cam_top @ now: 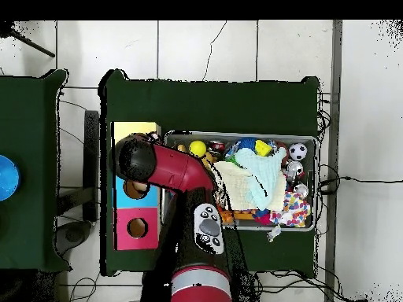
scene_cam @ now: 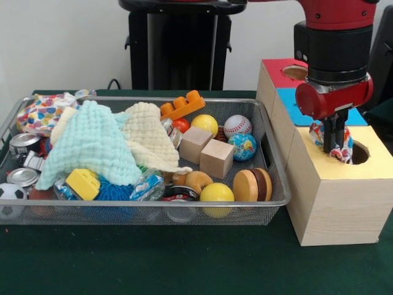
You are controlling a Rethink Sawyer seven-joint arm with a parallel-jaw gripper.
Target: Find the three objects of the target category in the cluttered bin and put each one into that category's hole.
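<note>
My gripper (scene_cam: 334,149) is shut on a spotted cloth (scene_cam: 316,131) and holds it at the left rim of the hole (scene_cam: 361,153) in the yellow-topped box (scene_cam: 334,203). The cloth hangs round the fingers just above the yellow top. A second spotted cloth (scene_cam: 40,114) lies at the back left corner of the wire-mesh bin (scene_cam: 277,175); it also shows in the overhead view (cam_top: 295,211). I see no third one. In the overhead view the arm's wrist (cam_top: 138,157) covers the hole and the gripper.
The mint-green cloth (scene_cam: 92,144) and the cream cloth (scene_cam: 150,138) are heaped in the bin over toys, next to wooden cubes (scene_cam: 216,158), balls and tins. The blue-topped box (scene_cam: 295,114) and the red-topped box (scene_cam: 279,70) stand in a row behind the yellow one.
</note>
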